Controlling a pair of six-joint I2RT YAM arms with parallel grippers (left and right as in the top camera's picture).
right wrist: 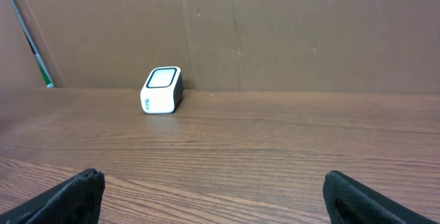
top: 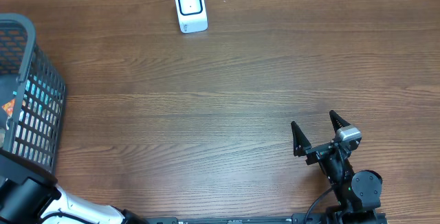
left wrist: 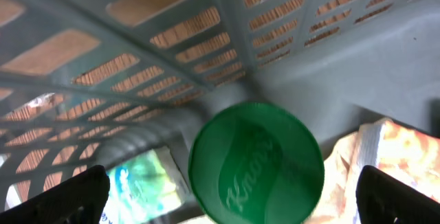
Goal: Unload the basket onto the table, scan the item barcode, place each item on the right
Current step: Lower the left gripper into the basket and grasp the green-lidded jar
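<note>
In the left wrist view a round green lid [left wrist: 256, 163] embossed "Knorr" faces up from inside the grey slatted basket [left wrist: 227, 18]. My left gripper [left wrist: 230, 193] hangs just above it, open, with one finger on each side of the lid and not touching it. Overhead, the basket [top: 31, 52] stands at the table's left edge and that gripper is out of view. The white barcode scanner [top: 190, 8] stands at the table's back edge, also visible in the right wrist view [right wrist: 162, 90]. My right gripper [top: 317, 131] rests open and empty near the front right, pointing toward the scanner.
A blue-green packet [left wrist: 137, 183] lies left of the lid and an orange-and-white packet [left wrist: 375, 159] lies to its right, both inside the basket. A cardboard wall [right wrist: 275, 31] stands behind the scanner. Bare wooden tabletop [top: 227, 100] lies between the basket, the scanner and the right arm.
</note>
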